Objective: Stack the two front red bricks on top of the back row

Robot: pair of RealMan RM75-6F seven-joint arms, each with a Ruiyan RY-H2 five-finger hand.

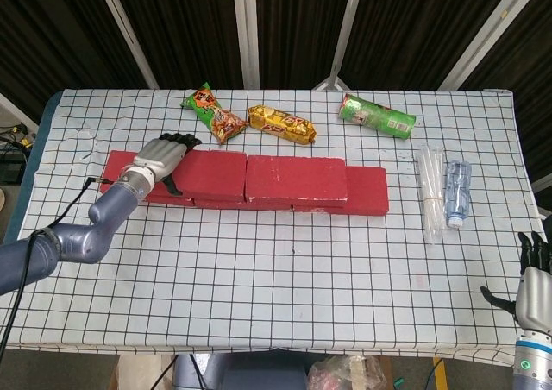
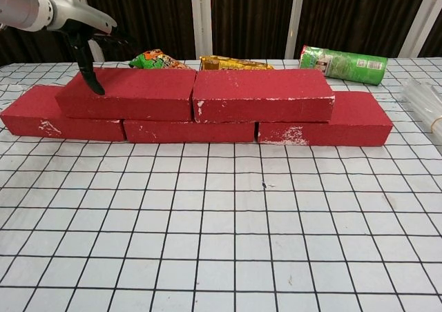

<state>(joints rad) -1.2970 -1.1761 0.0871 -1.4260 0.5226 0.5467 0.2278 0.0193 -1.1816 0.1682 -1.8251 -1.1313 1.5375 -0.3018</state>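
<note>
Left hand [image 1: 161, 155] fingers spread over the upper left red brick [image 2: 128, 93]; right hand [image 1: 533, 279] fingers apart; snack-pack [image 1: 214, 114] lettering seems unreadable.

You have 5 red bricks [image 2: 262, 94] by your left hand [image 1: 162, 154], 2 snack packets [image 1: 281, 123] beyond it, then 1 green can [image 1: 376, 116], 1 water bottle [image 1: 456, 191], 1 clear tube bundle [image 1: 430, 187] farther right.

Two red bricks [image 2: 193, 93] lie end-to-end atop the back row [image 2: 200, 127].
</note>
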